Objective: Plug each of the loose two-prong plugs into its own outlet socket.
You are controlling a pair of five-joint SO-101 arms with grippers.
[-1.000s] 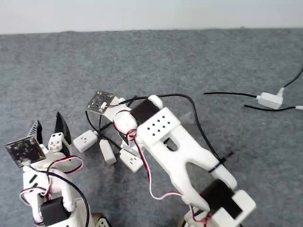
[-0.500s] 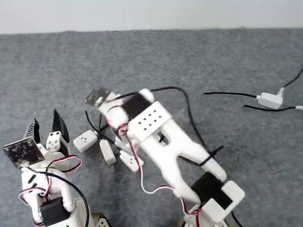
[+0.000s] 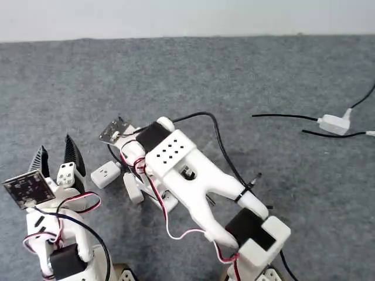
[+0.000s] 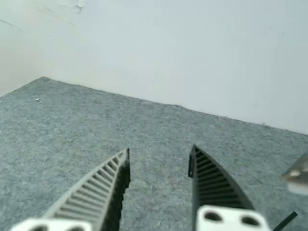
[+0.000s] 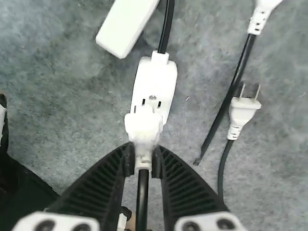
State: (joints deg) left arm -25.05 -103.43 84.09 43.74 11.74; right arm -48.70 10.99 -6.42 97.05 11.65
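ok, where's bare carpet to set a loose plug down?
Free: the wide carpet strip between the wall and the arms; also the stretch between the right arm and the white adapter. Crowded: outlet sockets between left gripper and right arm.

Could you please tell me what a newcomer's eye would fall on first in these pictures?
Most striking is the right arm, its jaws shut on a white two-prong plug whose front meets an outlet socket on the grey carpet. A second plug lies loose beside that socket, prongs bare. At the near left, the left arm holds its jaws open, empty.
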